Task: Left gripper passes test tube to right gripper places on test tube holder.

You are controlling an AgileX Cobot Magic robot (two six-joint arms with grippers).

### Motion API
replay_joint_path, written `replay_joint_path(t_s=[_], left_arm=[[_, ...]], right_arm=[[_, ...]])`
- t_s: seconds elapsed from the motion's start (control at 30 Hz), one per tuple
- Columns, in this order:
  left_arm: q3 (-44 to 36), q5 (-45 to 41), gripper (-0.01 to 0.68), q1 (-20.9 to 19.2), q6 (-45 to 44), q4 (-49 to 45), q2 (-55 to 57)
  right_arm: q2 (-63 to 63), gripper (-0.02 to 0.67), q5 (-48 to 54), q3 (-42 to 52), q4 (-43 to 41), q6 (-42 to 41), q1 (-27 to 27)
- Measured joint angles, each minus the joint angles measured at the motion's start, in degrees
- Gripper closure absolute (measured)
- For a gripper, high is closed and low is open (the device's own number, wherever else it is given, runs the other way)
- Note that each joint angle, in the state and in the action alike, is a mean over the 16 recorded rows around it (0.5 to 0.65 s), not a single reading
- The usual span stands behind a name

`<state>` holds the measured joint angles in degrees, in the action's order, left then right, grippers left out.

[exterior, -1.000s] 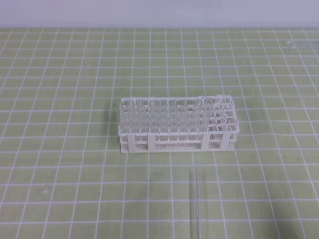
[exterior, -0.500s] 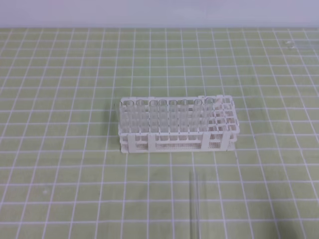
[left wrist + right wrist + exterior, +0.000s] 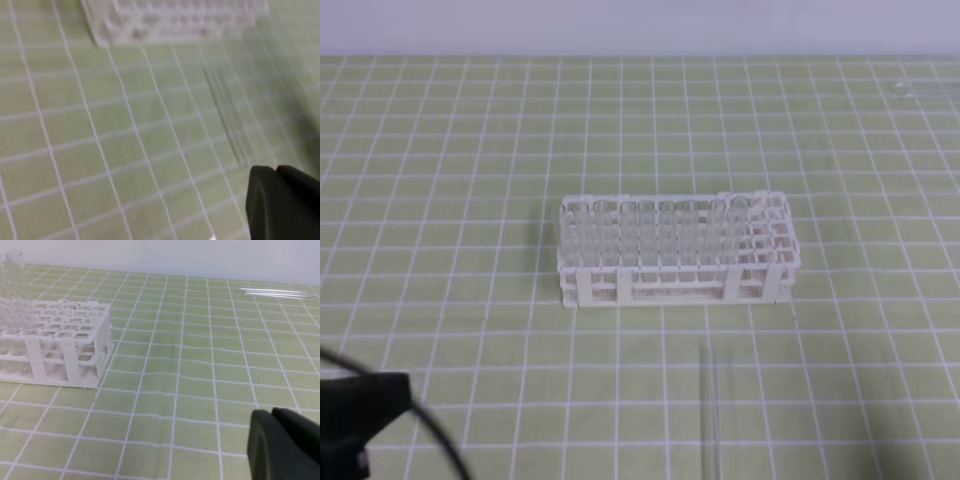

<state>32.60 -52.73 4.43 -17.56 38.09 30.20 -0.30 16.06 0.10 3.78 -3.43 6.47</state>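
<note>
The test tube (image 3: 710, 410) lies flat on the green grid mat in front of the white test tube holder (image 3: 675, 250), pointing toward the near edge. The holder's front row holds several upright clear tubes (image 3: 650, 232). My left arm's black wrist and looped cable (image 3: 365, 405) show at the bottom left, well left of the lying tube. In the left wrist view the left gripper (image 3: 275, 172) is shut and empty, just short of the tube (image 3: 225, 112), which is blurred. The right gripper (image 3: 272, 412) is shut and empty, right of the holder (image 3: 65, 340).
Another clear tube (image 3: 920, 90) lies at the far right back of the mat, also seen as a tube (image 3: 275, 292) in the right wrist view. The mat ends at a pale wall behind.
My left arm's wrist and cable have come into the exterior high view at the bottom left. The rack and the lying tube have not moved.
</note>
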Motion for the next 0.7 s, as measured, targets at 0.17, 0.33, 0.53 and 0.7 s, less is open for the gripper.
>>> replay_joint_path(t_s=[0.17, 0.33, 0.53, 0.7], left_arm=[[7.81, -6.76, 0.674, 3.02, -6.96, 0.63, 13.03], [14.65, -9.34, 0.674, 10.53, -5.64, -4.55, 23.95], [21.99, -8.93, 0.674, 25.41, 2.3, -14.0, 35.59], [27.7, -8.44, 0.674, 37.27, 10.21, -20.91, 45.47]], right_arm=[[0.0, 0.666, 0.0, 0.0, 0.0, 0.0, 0.0], [0.0, 0.666, 0.0, 0.0, 0.0, 0.0, 0.0], [0.0, 0.666, 0.0, 0.0, 0.0, 0.0, 0.0], [0.0, 0.666, 0.0, 0.0, 0.0, 0.0, 0.0]])
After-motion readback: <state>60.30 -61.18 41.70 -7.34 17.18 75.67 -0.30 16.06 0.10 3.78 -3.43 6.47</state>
